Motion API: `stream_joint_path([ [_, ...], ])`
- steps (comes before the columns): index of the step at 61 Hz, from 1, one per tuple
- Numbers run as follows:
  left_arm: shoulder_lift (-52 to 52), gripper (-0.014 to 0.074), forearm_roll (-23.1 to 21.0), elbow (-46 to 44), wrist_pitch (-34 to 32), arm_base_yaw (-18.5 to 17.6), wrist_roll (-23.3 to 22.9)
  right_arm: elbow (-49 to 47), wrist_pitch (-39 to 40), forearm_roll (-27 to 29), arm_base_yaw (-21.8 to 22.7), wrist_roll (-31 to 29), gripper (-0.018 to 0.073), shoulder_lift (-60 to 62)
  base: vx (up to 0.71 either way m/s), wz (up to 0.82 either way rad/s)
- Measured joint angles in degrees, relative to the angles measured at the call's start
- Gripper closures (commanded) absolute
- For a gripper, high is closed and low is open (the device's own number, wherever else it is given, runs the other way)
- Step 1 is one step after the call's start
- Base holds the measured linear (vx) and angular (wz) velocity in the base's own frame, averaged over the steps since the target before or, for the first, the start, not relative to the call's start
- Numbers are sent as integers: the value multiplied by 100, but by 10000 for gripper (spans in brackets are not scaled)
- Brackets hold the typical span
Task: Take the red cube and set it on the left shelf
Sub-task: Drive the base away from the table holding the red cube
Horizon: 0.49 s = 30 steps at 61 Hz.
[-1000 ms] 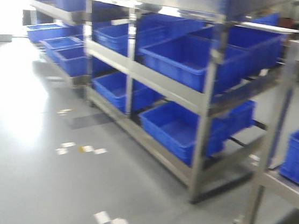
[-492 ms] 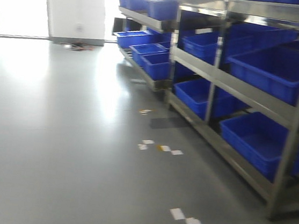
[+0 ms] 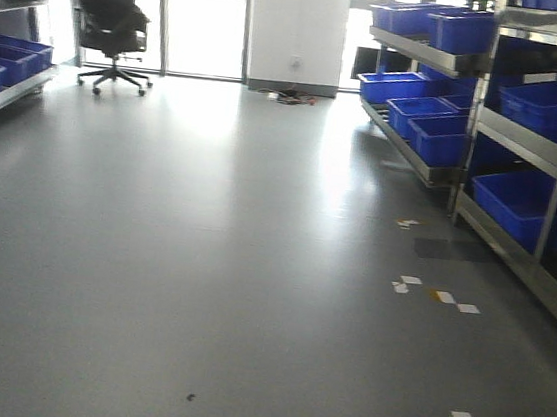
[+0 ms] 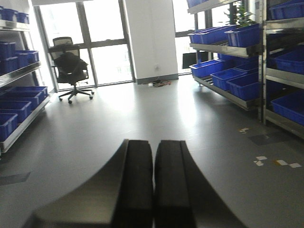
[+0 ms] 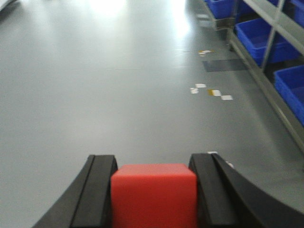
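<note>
The red cube (image 5: 154,194) sits squarely between the black fingers of my right gripper (image 5: 153,161), which is shut on it above the grey floor. My left gripper (image 4: 154,142) is shut, its two pads pressed together with nothing between them. The left shelf (image 3: 8,89), a steel rack carrying blue crates, shows only as a sliver at the far left of the front view. It appears again at the left edge of the left wrist view, as the left shelf (image 4: 20,72), several metres off. Neither gripper shows in the front view.
Another steel rack with blue crates (image 3: 529,126) lines the right side, seen too in the right wrist view (image 5: 266,42). A black office chair (image 3: 113,24) stands by the far windows, beside a white pillar (image 3: 294,24). Tape marks (image 3: 430,291) dot the floor.
The front view has swung to the left. The rack that filled the frame now sits at the right edge, and the chair, windows and left-hand rack have come into sight.
</note>
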State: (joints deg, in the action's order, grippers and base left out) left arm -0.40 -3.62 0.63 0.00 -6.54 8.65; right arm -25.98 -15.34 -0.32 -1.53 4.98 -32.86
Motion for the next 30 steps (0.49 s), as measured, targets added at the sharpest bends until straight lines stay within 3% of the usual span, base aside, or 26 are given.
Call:
stream_joint_path([
  [14,0,491,0,0,0,0,0,0,0,0,0,0,494,8,-6,47],
  [30,0,491,0,0,0,0,0,0,-13,0,0,0,494,8,7,19],
])
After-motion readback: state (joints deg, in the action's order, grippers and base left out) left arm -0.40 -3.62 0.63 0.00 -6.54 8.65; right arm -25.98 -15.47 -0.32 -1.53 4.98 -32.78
